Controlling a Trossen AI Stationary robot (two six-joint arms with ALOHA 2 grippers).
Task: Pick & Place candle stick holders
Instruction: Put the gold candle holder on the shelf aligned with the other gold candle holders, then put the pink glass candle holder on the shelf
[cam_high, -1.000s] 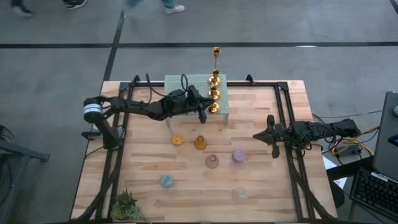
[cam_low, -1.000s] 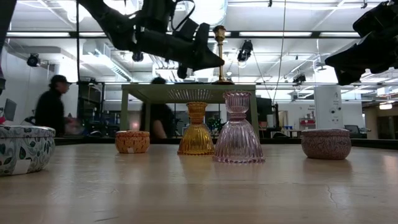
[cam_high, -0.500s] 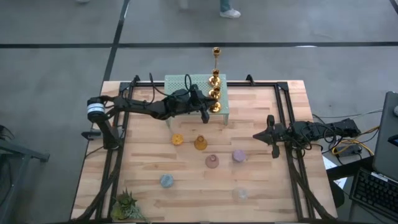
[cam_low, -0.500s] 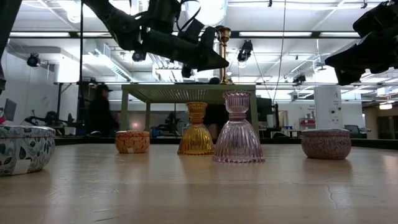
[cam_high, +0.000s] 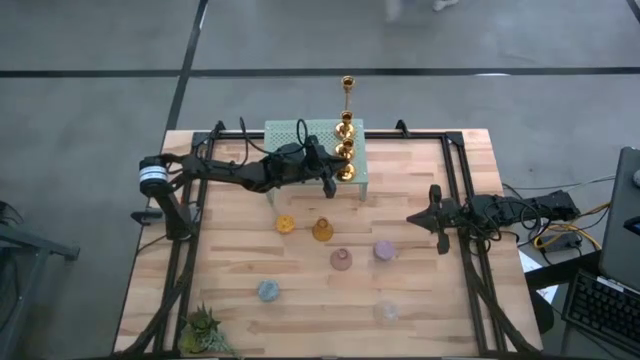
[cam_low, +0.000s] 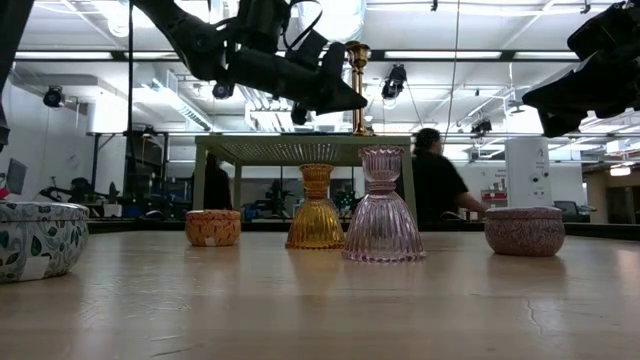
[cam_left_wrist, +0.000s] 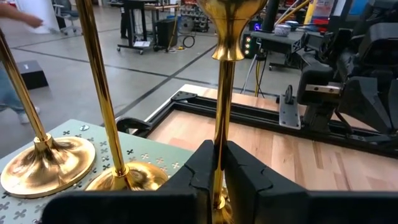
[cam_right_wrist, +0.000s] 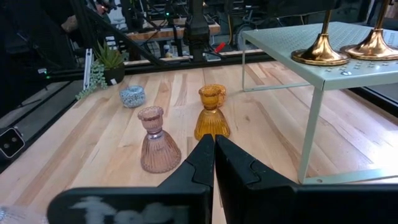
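Several shiny gold candle stick holders stand on the mint-green perforated stand at the table's far side, one of them tall. My left gripper reaches level over the stand and is shut on the nearest gold holder. Glass holders stand on the wood: amber, pink, clear; and squat candle tins: orange, purple, blue. My right gripper waits shut at the table's right side, above the wood. My left gripper pinches the gold holder's thin stem, low down near its base, between its two fingers. The fingers come level from the table's left and lie across the stem. The holder stands upright, cup on top, its base seemingly on the stand.
Two more gold holders' bases stand close beside the held one on the stand. A spiky green plant sits at the near left corner. Black rails run along the table's sides. A person moves in the room behind.
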